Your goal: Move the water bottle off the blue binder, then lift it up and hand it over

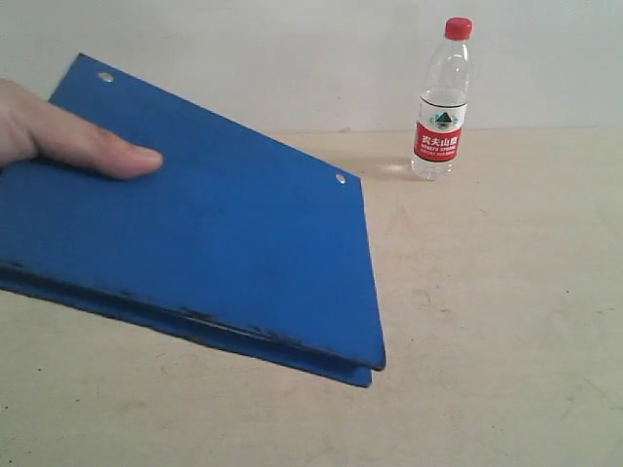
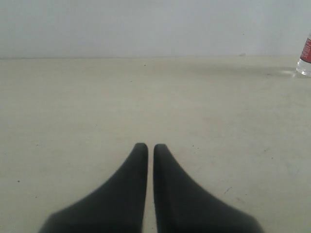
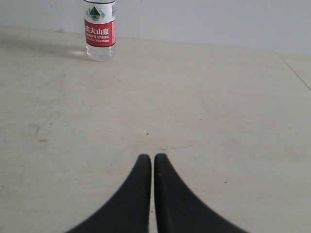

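The blue binder (image 1: 204, 243) is held above the table by a human hand (image 1: 58, 131) coming in from the left edge of the exterior view. The water bottle (image 1: 443, 97) stands upright on the table at the back right, apart from the binder. It also shows far ahead of the right gripper (image 3: 153, 158) as the water bottle (image 3: 100, 30), and at the frame edge of the left wrist view as the water bottle (image 2: 306, 57). The left gripper (image 2: 150, 146) is shut with nothing in it, well above bare table. The right gripper is shut and empty too. Neither gripper appears in the exterior view.
A beige table (image 1: 487, 321) runs back to a pale wall (image 1: 292, 49). A table edge or seam (image 3: 294, 70) shows at the far side of the right wrist view.
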You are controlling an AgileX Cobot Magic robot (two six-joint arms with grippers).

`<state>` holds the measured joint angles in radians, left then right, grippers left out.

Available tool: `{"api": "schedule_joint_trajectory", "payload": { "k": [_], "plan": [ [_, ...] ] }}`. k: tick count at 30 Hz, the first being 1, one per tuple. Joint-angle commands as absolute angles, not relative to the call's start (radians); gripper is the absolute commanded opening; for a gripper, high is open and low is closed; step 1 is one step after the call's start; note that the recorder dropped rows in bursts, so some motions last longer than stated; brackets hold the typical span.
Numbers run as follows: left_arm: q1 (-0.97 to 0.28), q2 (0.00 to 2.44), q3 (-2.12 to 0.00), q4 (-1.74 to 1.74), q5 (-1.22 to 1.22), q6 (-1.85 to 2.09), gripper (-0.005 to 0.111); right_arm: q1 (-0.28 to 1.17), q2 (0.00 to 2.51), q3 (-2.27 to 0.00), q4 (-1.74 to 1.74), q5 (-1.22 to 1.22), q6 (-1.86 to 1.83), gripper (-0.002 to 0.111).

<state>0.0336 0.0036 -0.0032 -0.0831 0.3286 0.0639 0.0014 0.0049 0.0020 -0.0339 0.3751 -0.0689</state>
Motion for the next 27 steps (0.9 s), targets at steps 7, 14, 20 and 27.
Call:
{"api": "schedule_joint_trajectory", "payload": {
  "k": [7,14,20,27],
  "plan": [
    [0.082,0.0,0.0,-0.082,0.323,0.073,0.004,-0.001,0.0,0.0,-0.031,0.364,-0.069,0.0],
    [0.095,0.0,0.0,-0.082,0.323,0.073,0.004,-0.001,0.0,0.0,-0.031,0.362,-0.054,0.0],
    [0.1,0.0,0.0,-0.082,0.323,0.073,0.004,-0.001,0.0,0.0,-0.031,0.362,-0.054,0.0],
    [0.1,0.0,0.0,-0.082,0.323,0.073,0.004,-0.001,0.0,0.0,-0.031,0.362,-0.054,0.0]
  ]
}}
